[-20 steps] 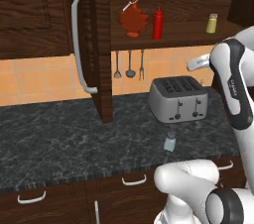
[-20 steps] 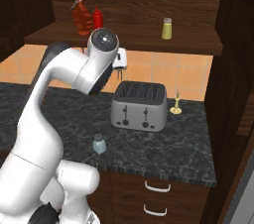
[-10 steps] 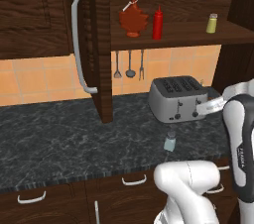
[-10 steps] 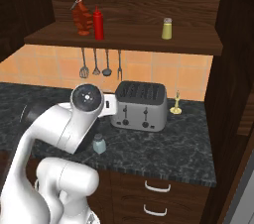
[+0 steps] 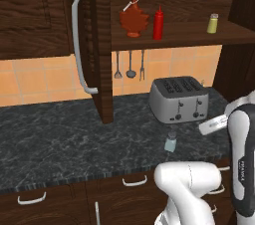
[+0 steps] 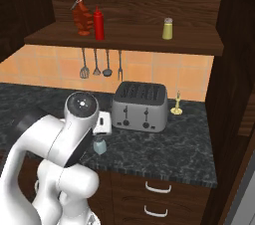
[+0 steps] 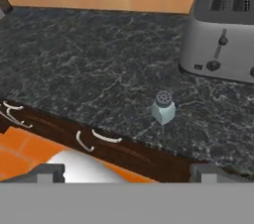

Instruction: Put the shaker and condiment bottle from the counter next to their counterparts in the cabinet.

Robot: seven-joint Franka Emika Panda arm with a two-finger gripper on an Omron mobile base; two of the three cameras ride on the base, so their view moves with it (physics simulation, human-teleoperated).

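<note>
We see an orange tiled backsplash behind the worktop, with four utensils hanging on it beside a silver toaster near the worktop's back edge; dark wood drawers with silver handles run below, under even light

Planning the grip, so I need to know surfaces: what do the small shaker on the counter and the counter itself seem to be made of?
The shaker: pale blue-grey, see-through body, likely glass or clear plastic, with a dull grey perforated cap, perhaps metal. The counter: dark stone with pale veins, marble-like, smooth finish.
</note>
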